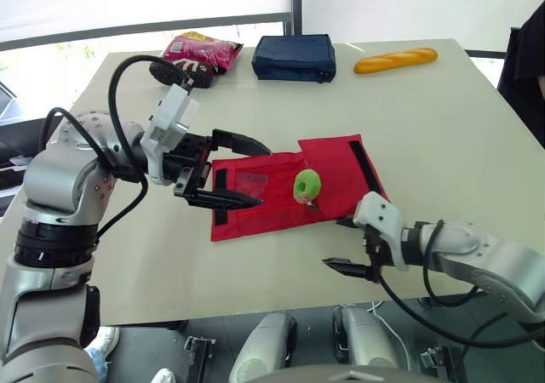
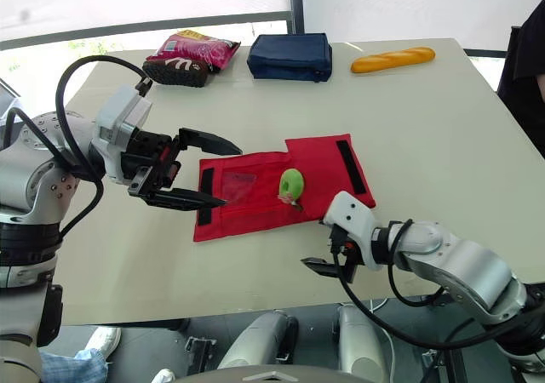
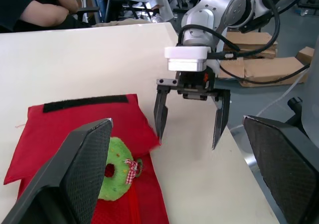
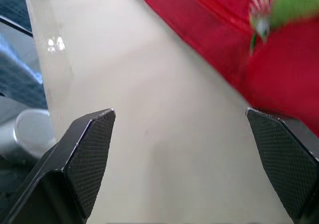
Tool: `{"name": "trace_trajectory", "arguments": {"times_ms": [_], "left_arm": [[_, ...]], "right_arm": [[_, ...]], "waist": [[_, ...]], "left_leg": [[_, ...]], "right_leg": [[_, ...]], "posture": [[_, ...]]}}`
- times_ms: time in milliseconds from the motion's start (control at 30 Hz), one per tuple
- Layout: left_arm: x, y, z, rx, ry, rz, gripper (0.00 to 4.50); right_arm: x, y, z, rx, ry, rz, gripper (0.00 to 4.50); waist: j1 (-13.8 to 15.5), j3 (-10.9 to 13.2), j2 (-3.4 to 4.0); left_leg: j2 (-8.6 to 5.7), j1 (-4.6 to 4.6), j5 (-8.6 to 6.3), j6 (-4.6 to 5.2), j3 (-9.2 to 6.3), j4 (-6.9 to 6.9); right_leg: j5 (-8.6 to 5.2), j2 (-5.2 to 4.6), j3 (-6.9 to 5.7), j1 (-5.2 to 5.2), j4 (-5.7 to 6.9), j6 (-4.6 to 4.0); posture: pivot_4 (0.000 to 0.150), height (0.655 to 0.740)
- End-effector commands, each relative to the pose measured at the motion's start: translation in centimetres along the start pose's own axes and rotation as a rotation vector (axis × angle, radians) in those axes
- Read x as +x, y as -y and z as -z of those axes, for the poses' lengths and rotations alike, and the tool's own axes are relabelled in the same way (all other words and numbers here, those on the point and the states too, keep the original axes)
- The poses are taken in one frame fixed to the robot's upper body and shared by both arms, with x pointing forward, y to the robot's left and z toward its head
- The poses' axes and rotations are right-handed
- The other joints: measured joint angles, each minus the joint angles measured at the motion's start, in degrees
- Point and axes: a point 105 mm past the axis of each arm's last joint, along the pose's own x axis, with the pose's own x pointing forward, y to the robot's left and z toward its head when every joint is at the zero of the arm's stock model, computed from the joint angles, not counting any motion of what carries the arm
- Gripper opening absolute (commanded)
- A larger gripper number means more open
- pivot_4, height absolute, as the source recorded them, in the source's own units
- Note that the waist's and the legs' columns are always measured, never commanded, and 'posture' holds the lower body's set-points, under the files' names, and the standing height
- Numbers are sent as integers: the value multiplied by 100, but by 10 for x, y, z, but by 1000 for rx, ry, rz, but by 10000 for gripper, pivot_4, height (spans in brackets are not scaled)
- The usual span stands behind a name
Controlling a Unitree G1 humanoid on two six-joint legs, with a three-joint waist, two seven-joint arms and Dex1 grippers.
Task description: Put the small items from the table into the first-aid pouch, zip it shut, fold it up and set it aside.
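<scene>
A pale table (image 1: 443, 128) stands before a bright window, with a person in dark clothes (image 1: 528, 68) at its right edge. Near the middle of the front edge lies the red pouch (image 1: 272, 204), opened out flat. A black fastening strip (image 1: 364, 166) runs along its right flap, a second black strip (image 1: 220, 197) lies at its left end, and a clear pocket (image 1: 252, 181) sits between them. On the pouch, right of the pocket, rests a small green ring (image 1: 307, 184) with a red-and-white checked bow.

The left gripper (image 1: 262, 176) hangs over the left end of the pouch with its fingers spread wide and nothing between them. The lower finger points across the left black strip, well above the cloth. The right gripper (image 1: 333, 243) is at the front edge of the table, just beside the pouch's right front corner. Its fingers are also spread wide and hold nothing. In the left wrist view one fingertip sits right at that corner of the cloth.

Along the far edge, well apart from the pouch, are four things in a row. A pink snack bag (image 1: 204, 51) lies towards the left corner with a dark brown object (image 1: 177, 71) touching its near side. A navy blue bag (image 1: 294, 57) is at the middle, and a loaf of bread (image 1: 395, 60) is to its right. Cardboard boxes (image 3: 259, 69) stand on the floor beyond the table's front edge.
</scene>
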Motion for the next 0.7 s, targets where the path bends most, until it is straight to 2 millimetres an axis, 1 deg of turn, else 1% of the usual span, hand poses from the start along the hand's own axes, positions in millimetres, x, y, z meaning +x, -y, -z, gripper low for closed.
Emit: {"name": "trace_trajectory", "arguments": {"times_ms": [33,133,200,333,400,433,533,567,633,700], "left_arm": [[-5,3,-5,30,-15,-2,45000],[-6,5,-6,27,-14,1,45000],[-7,7,-6,25,-16,1,45000],[-9,10,-6,21,-21,-4,45000],[-10,12,-6,18,-25,-5,45000],[-10,13,-6,16,-26,-7,45000],[-13,14,-6,13,-34,-22,45000],[-14,15,-6,14,-36,-26,45000],[-14,16,-7,14,-35,-30,45000],[-14,16,-7,14,-34,-35,45000]], "right_arm": [[-16,15,-20,-41,102,57,44708],[-25,37,-37,-27,212,138,44708],[-29,46,-47,-26,265,154,44708],[-36,62,-60,-23,325,179,44708],[-47,73,-65,15,379,197,44708],[-51,76,-67,29,398,194,44708],[-67,68,-83,88,519,90,44708],[-69,63,-86,93,537,53,44708],[-65,45,-86,93,521,-55,44708],[-63,36,-85,93,508,-110,44708]], "waist": [[-8,0,0],[-7,0,-2],[-5,0,-7],[9,3,-9],[5,4,-9],[4,4,-9],[6,5,-10],[5,5,-10],[4,5,-10],[-9,5,-10]], "left_leg": [[0,0,0,0,0,0],[1,0,0,0,0,-1],[1,0,0,0,0,-1],[2,0,0,-1,1,-1],[1,0,0,-1,1,-1],[1,0,0,0,2,-1],[1,0,0,0,2,-1],[1,0,0,0,1,-1],[2,1,0,0,1,-2],[2,1,0,0,2,-3]], "right_leg": [[0,0,0,0,0,0],[0,1,0,0,0,-1],[1,1,1,-1,0,-1],[5,1,0,-1,0,-8],[5,0,1,-1,0,-9],[6,0,2,-1,0,-9],[6,0,2,-1,0,-10],[7,0,1,-1,0,-11],[7,0,2,-1,0,-12],[7,0,2,-1,0,-12]], "posture": [[1500,7293],[1500,7293],[1500,7293],[1500,7293],[1500,7293],[1500,7293],[1500,7293],[1500,7293],[1500,7293],[1500,7293]]}}
